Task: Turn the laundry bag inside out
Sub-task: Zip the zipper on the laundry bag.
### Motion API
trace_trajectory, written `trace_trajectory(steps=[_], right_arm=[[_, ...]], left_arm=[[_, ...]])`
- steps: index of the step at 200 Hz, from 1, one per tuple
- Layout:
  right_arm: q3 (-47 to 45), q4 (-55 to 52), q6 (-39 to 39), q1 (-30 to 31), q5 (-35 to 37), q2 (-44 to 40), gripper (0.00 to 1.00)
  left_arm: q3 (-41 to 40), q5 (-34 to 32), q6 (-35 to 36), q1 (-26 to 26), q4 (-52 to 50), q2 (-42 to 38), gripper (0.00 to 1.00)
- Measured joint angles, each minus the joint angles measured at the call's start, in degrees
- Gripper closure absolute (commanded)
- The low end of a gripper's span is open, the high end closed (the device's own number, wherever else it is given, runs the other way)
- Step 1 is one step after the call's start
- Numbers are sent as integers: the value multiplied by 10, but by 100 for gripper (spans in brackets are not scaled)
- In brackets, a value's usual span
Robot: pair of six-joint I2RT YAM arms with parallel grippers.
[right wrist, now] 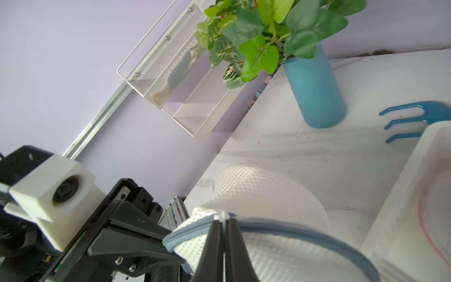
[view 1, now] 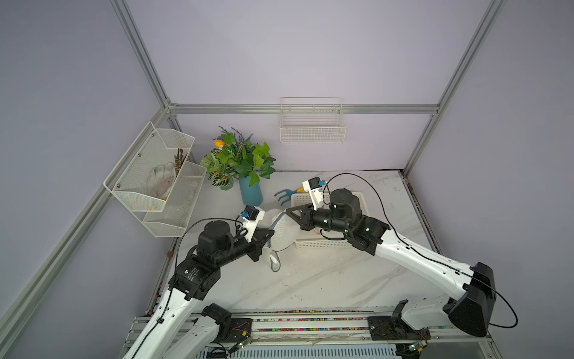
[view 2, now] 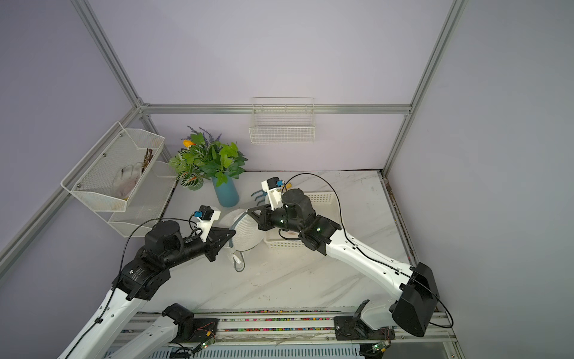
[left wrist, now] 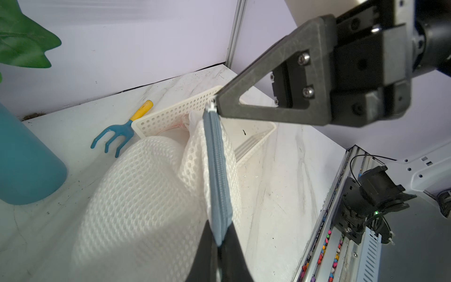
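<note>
1. Two black grippers are both pinched fully shut on one laundry bag. The left gripper clamps its grey-blue zipper tape. The right gripper clamps the tape's far end at a small white tab, and the tape curves between the two sets of jaws.
2. One bag only: soft white honeycomb mesh, puffed into a rounded dome. It bulges beside and below both sets of jaws and hangs above the glossy marble-patterned tabletop.
3. One white plastic basket, rectangular with perforated walls, sits just behind the right jaws. A thin pink curve shows inside it; what that is cannot be told.
4. One hand rake, with three curved blue tines and a yellow handle, lies flat beyond the basket, away from both sets of jaws.
5. One smooth blue cylindrical vase stands near the left jaws and holds a leafy green plant with purple sprigs.
6. Two white wall containers hang well beyond the jaws: a wire-grid basket and a two-tier fine-mesh rack. The rack's upper tier holds one pale glove and brown twigs.
</note>
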Motion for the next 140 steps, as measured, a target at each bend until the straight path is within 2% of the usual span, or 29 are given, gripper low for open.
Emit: trace_trajectory(steps=[52,59,71,92,112,140], right_arm=[[-41,-12,10,-18,-7,-33,100],[-44,-12,11,-18,-9,-33,100],[-46,-14,12,-19,-11,-33,100],[-45,-20,12,-23,-15,-31,100],[-38,-25,11,-23,-26,-21,100],[-29,-25,4,-7,-36,-9,100]], left_arm=[[-9,-7,-5,0,12,-49,100],[-14,-8,-7,0,16,-56,93],[-22,-10,-7,0,19,-64,76],[-30,-19,-10,0,17,-65,53],[-29,-23,-2,0,9,-53,45],[-12,-18,19,0,-15,-19,40]])
